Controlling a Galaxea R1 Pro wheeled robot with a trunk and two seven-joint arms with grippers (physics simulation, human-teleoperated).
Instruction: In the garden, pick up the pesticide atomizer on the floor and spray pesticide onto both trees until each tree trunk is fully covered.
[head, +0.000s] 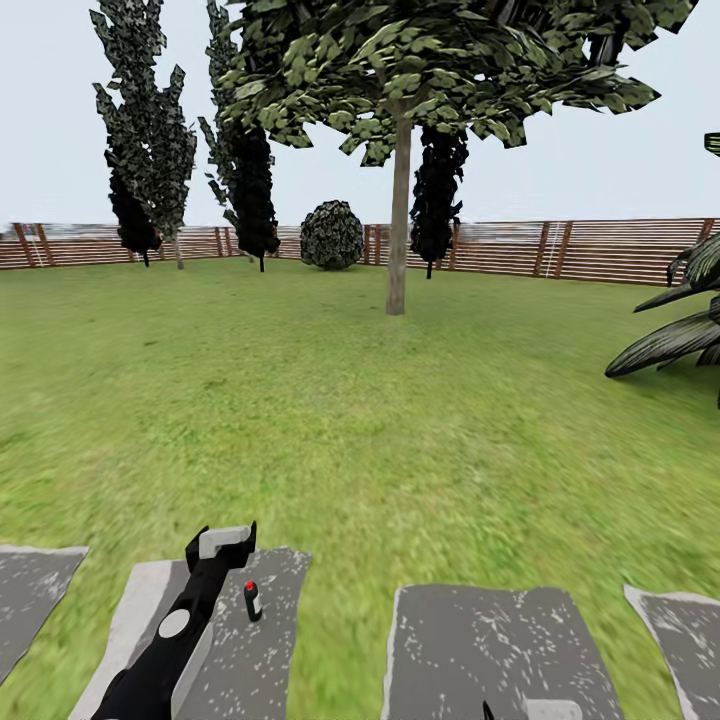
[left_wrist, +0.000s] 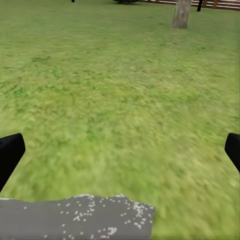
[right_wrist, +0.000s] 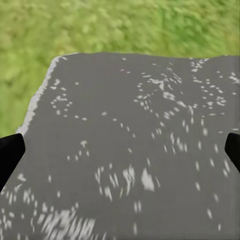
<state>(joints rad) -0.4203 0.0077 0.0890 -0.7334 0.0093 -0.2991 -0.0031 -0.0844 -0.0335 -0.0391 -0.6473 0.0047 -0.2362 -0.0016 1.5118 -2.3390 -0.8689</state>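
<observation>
head view shows atomizer (head: 252, 600) upright

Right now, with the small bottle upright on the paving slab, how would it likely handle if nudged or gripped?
The pesticide atomizer looks narrow and tall, so a sideways nudge from the left gripper would probably tip it. It seems rigid and light. Its round body might roll once down.

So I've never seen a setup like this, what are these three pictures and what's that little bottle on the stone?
It is a simulated two-armed robot in a garden. The big picture comes from its head camera; the black left arm ends in the left pincer. The other two come from cameras by each pincer, whose dark fingertips show at the edges, spread apart. Both pincers are open and hold nothing. The small black bottle is a pesticide atomizer, standing on a grey paving slab beside the left pincer. Ahead on the lawn stands a tree trunk.
</observation>
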